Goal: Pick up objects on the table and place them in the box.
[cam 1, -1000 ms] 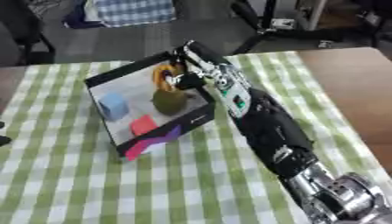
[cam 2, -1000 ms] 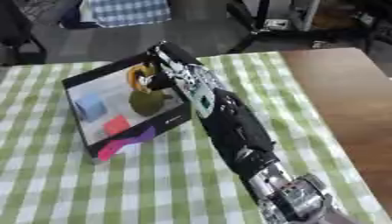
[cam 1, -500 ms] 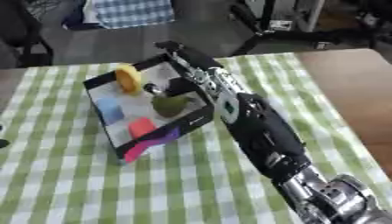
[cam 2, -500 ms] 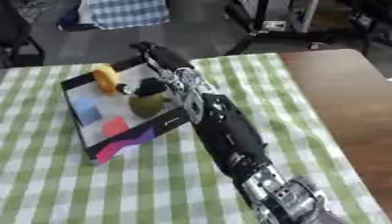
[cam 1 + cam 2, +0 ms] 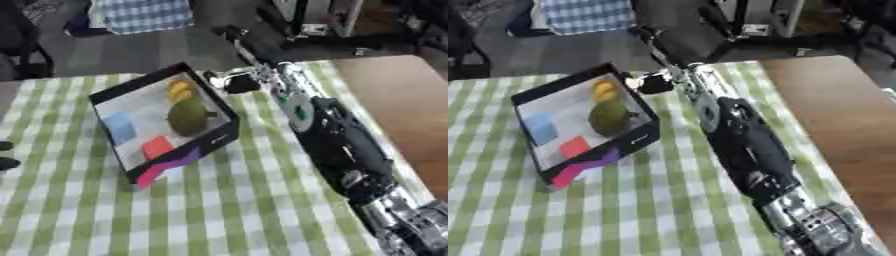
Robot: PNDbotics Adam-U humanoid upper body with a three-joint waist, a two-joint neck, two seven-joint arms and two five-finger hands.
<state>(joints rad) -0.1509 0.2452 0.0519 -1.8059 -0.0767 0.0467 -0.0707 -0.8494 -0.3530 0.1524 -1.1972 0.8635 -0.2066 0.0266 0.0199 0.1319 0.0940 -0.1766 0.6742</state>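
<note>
Now the right hand [image 5: 238,82] hangs beside the box [image 5: 210,145] rim, its fingers blurred, wide open. Yellow object [image 5: 180,91], green one inside; withdrawing could nudge the box.

No legible text, labels, nos. or signs anywhere; frames too blurred.

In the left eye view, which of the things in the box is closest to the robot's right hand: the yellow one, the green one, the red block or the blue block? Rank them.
From the right hand, by the box's far right corner:
1. Yellow thing, far corner.
2. Green thing, right side.
3. Red block and blue block, left part: too close to call.
</note>
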